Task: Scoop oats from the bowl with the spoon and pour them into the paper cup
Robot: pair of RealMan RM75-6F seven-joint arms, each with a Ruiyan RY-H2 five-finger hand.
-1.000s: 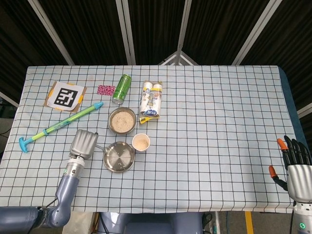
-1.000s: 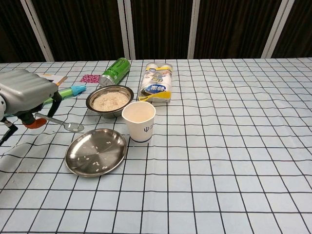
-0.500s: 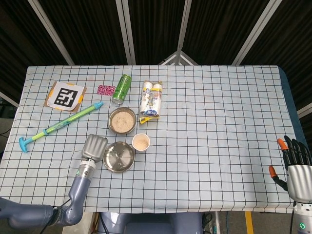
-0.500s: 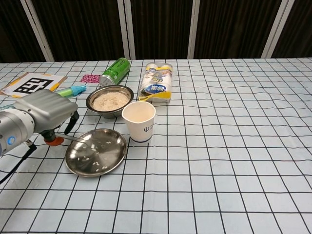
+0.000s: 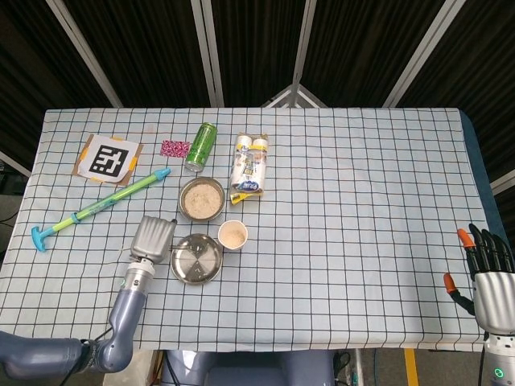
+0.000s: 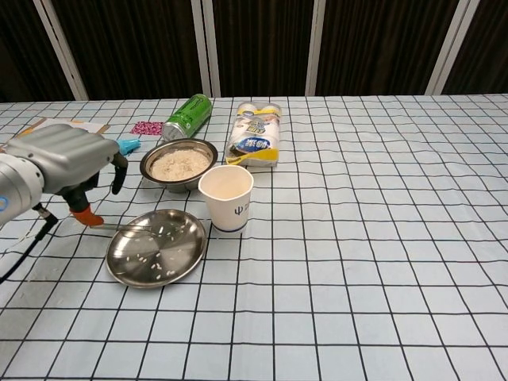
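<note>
One thin metal spoon [image 6: 127, 228] is the tool here, and it looks light, stiff and slick; I judge it easy to twist in the grip, so the far end of the handle is the right place to take it, leaving the scoop free. The left robot hand [image 6: 67, 155] pinches that handle end low between its orange-tipped fingers [image 6: 83, 214], the other fingers curled down over it. From the hand the spoon runs rightward, its scoop end over the far-left part of the plate [image 6: 119, 274]; whether it touches the metal I cannot tell. A few spilled flakes lie in the plate.

Beyond the hand and to its right sits the bowl [image 6: 179, 164], a small steel dish filled nearly level with pale oats [image 6: 181, 163]. Steel on cloth should slide readily if the spoon pushes its wall, and the oats are dry, loose and light, so a tilted scoop would shed them.

Further right, just beside both bowl and plate, stands the cup [image 6: 226, 198], upright, white paper with a small dark mark, pale oat colour showing inside. It is soft-walled and light, so I would expect a knock from the spoon to tip it.

Far to the right, well apart from everything, the right robot hand [image 5: 489, 277] hangs at the desk [image 5: 362, 241] edge, fingers apart and holding nothing.
</note>
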